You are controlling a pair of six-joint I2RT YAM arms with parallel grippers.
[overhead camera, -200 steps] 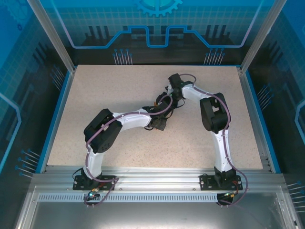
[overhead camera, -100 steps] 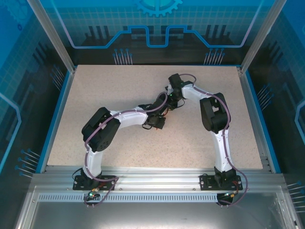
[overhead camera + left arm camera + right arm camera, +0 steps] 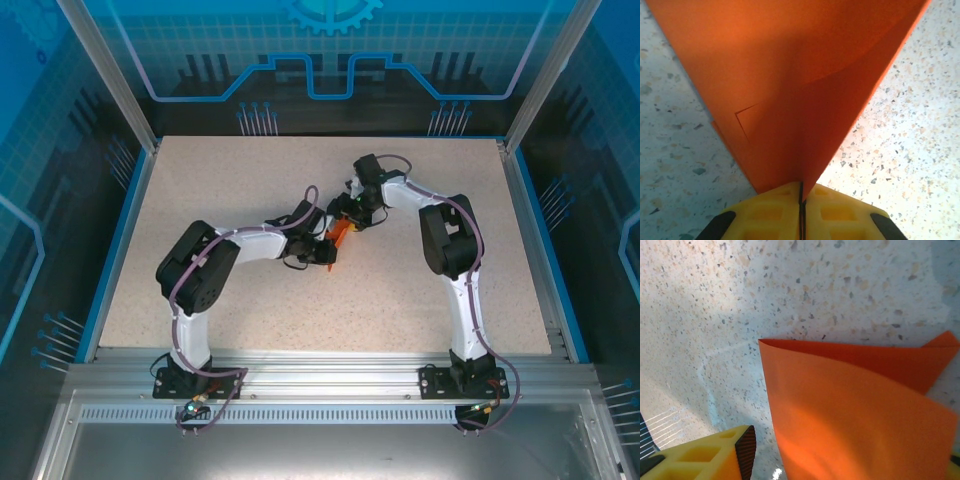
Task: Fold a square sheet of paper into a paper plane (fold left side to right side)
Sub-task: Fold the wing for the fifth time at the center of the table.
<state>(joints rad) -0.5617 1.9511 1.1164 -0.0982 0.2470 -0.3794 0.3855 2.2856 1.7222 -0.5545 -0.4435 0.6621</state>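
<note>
The square sheet of paper, bright orange, is folded into a narrow pointed paper plane point(image 3: 341, 234) near the middle of the table. In the left wrist view its layers point(image 3: 790, 90) taper down to a tip pinched between my yellow fingers; the left gripper point(image 3: 801, 192) is shut on that tip, and it sits just below-left of the paper point(image 3: 326, 252) from above. My right gripper point(image 3: 353, 214) is at the paper's far end. Its jaws stand open around a raised fold of the orange paper point(image 3: 855, 410), and the left fingertip point(image 3: 742, 447) is clear of it.
The speckled beige table point(image 3: 220, 190) is bordered by a blue rim and aluminium posts. Both arms meet over the table's centre, with the left elbow point(image 3: 190, 270) low on the left and the right elbow point(image 3: 447, 235) on the right.
The left arm has swung its elbow leftward and its wrist has shifted, uncovering the orange paper from above. The left jaws closed slightly further. The right arm has barely moved.
</note>
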